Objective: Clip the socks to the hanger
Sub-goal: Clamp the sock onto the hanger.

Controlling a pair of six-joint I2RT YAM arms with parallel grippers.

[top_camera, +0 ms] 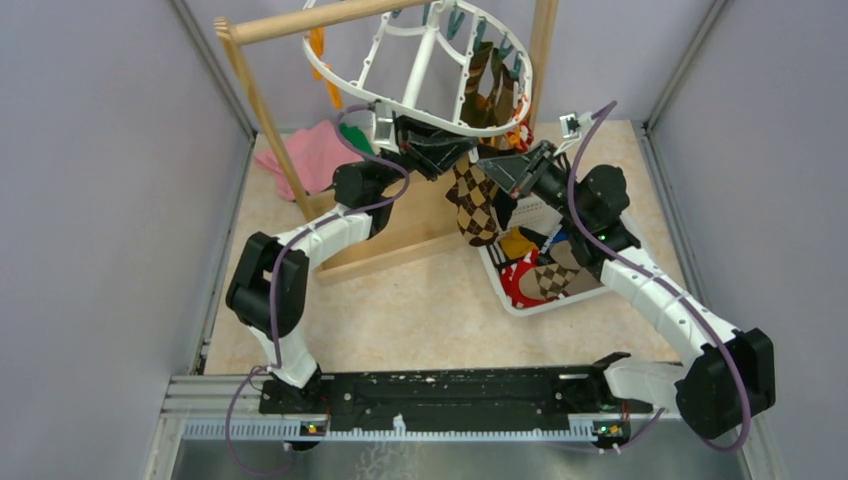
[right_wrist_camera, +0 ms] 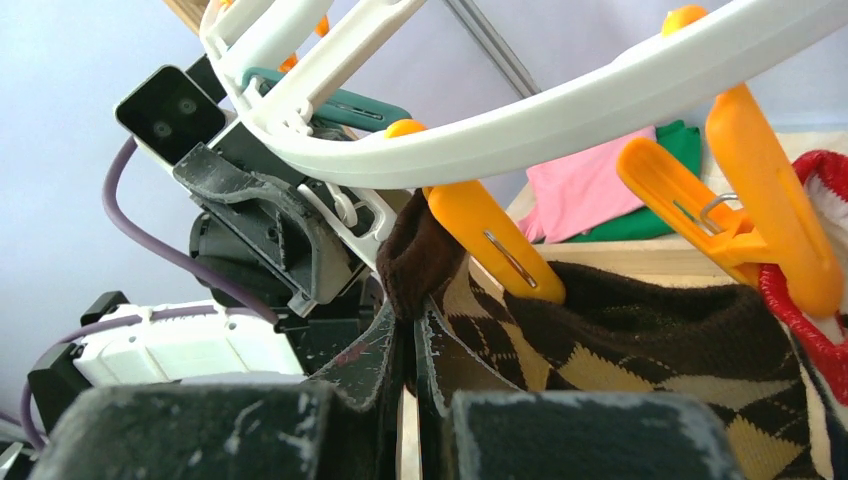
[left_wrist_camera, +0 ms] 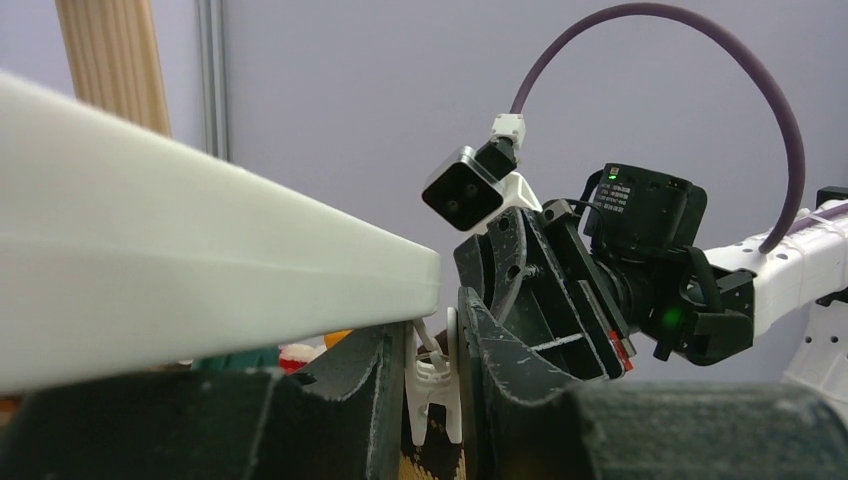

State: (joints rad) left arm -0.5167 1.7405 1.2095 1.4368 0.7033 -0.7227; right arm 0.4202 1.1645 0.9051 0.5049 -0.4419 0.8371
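**Fig. Both claws at the near rim of the hanger.** The hanger (top_camera: 428, 58) hung from the wooden rack (top_camera: 300, 22) at the back of the desk (top_camera: 400, 310). My left claw (left_wrist_camera: 432, 335) stood narrow, closed on what seemed to be a white clip (left_wrist_camera: 432, 385) under the rim, though the wrist view was too close for me to be sure. My right claw (right_wrist_camera: 412, 322) was pressed fully together, pinching the dark cuff of the brown argyle sock (right_wrist_camera: 620, 340), just beside an orange clip (right_wrist_camera: 497, 252). Seen from above, that sock dangled between the two claws. Other socks (top_camera: 545, 280) lay in the white basket (top_camera: 497, 280), and brown hanging socks (top_camera: 490, 92) were clipped at the far rim.
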